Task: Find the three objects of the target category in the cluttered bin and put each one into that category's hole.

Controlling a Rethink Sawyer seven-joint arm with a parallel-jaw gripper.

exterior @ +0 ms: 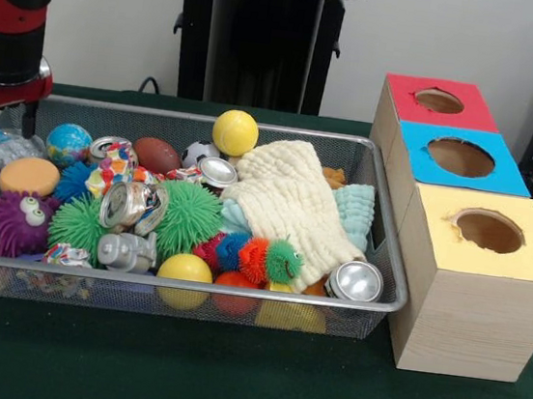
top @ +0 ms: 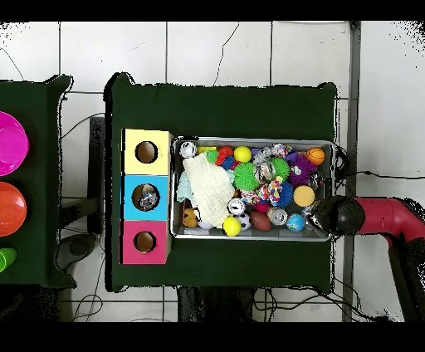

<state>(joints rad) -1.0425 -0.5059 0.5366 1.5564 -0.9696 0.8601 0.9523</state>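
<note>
Cans look like the likeliest target, though the task names no category, so that is a guess. Lowest in the front view, one silver can [exterior: 355, 280] lies against the wire bin's [exterior: 385, 307] front rim at lower centre-right, end-on to the camera. A crushed can [exterior: 130, 205] sits left of centre among green spiky balls [exterior: 186, 217], its long axis tilted up to the right. Farther back, a third can [exterior: 217, 171] rests beside the cream cloth [exterior: 286, 202], just below the yellow ball [exterior: 235, 132]. The gripper [exterior: 2, 118] hangs at the upper left over the bin's left end; whether its fingers are apart I cannot tell. Of the cans named, all three lie to its right, the crushed one nearest. Three boxes stand right of the bin: yellow box [exterior: 488, 230], blue box [exterior: 460, 157] and red box [exterior: 439, 101], holes upward, clear room above.
</note>
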